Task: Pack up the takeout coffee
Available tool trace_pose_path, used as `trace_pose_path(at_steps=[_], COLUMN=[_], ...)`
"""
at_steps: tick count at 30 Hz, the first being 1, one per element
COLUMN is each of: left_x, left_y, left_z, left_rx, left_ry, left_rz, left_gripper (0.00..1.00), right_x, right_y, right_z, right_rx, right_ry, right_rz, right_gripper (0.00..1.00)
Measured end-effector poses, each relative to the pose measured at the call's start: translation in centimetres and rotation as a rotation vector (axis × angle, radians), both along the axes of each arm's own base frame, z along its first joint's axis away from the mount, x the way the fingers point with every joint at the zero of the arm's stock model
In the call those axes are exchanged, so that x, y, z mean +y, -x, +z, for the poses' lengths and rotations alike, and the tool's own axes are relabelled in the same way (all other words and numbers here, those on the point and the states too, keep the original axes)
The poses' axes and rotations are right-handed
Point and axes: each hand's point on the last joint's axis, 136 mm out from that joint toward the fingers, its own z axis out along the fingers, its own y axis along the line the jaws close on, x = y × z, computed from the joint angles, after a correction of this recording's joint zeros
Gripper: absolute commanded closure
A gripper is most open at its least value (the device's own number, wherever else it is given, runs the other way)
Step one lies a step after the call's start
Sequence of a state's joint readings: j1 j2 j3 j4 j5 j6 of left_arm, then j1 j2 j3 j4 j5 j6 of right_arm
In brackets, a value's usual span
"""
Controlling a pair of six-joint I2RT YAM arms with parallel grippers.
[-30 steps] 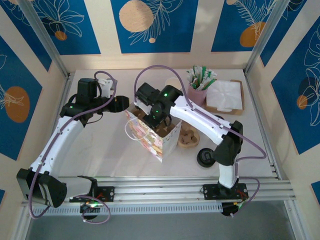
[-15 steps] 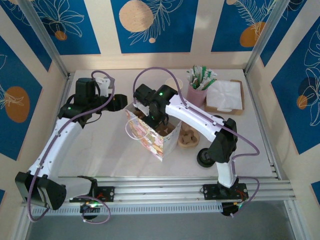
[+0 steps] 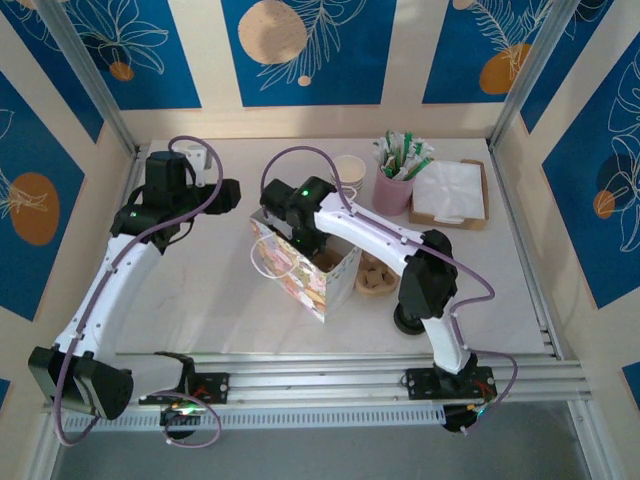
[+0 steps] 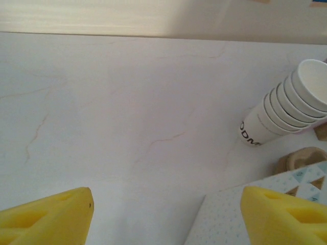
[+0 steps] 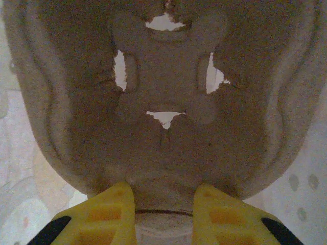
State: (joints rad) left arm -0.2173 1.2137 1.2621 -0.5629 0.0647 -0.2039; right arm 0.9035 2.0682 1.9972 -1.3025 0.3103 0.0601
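The lidded takeout coffee is hidden from me. A patterned paper bag [image 3: 305, 272] stands open mid-table. My right gripper [image 3: 298, 236] reaches down into its mouth. In the right wrist view the yellow fingers [image 5: 110, 212] are shut on the near rim of a brown pulp cup carrier [image 5: 163, 87], with bag pattern showing past its sides; the gripper [image 5: 163, 214] holds nothing else that I can see. My left gripper [image 3: 228, 193] hovers just left of the bag's back corner, open and empty [image 4: 166, 217], with the bag's corner [image 4: 240, 217] beside its right finger.
A stack of lidless cream cups [image 3: 348, 168] [image 4: 288, 109] stands behind the bag. A pink cup of sachets [image 3: 395, 185] and a napkin tray [image 3: 450, 195] sit at the back right. Spare pulp carriers [image 3: 377, 273] and black lids [image 3: 406, 318] lie right of the bag.
My right arm has swung left and its gripper has gone deeper into the bag. My left gripper has drawn back and to the left, away from the bag.
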Motion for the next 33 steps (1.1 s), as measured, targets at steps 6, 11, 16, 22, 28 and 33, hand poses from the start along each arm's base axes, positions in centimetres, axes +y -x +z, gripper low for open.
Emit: trace_pose_path(at_steps=[6,11,16,22,28,33], left_x=[0.4,1.0,1.4,2.9,2.6,2.6], left_y=[-0.1,0.1,-0.2,-0.9,-0.9,-0.7], left_z=[-2.5,-4.3,-4.0,-2.8,-2.1,-2.1], left_rx=[0.011,0.007,-0.016,-0.037,-0.060,-0.055], left_ry=[-0.058,-0.085,-0.096,-0.032,0.012,0.008], left_rz=[-0.009,0.011,0.022,0.106,0.102,0.099], left_gripper=[0.21,0.20,0.18,0.20,0.19,0.19], right_x=[0.0,0.0,0.1,-0.1,0.1,0.7], right_y=[-0.5,-0.9,-1.0,-0.9,-1.2,-1.6], right_z=[-0.8,-1.9,-4.3,-7.0,-7.2,-6.5], right_rx=[0.012,0.038,0.070,0.106,0.100,0.088], right_ry=[-0.004,-0.008,0.022,0.057,0.046,0.013], right_rz=[-0.017,-0.048,-0.068,-0.102,-0.148,-0.190], right_gripper=[0.75,0.73,0.72,0.73,0.72,0.67])
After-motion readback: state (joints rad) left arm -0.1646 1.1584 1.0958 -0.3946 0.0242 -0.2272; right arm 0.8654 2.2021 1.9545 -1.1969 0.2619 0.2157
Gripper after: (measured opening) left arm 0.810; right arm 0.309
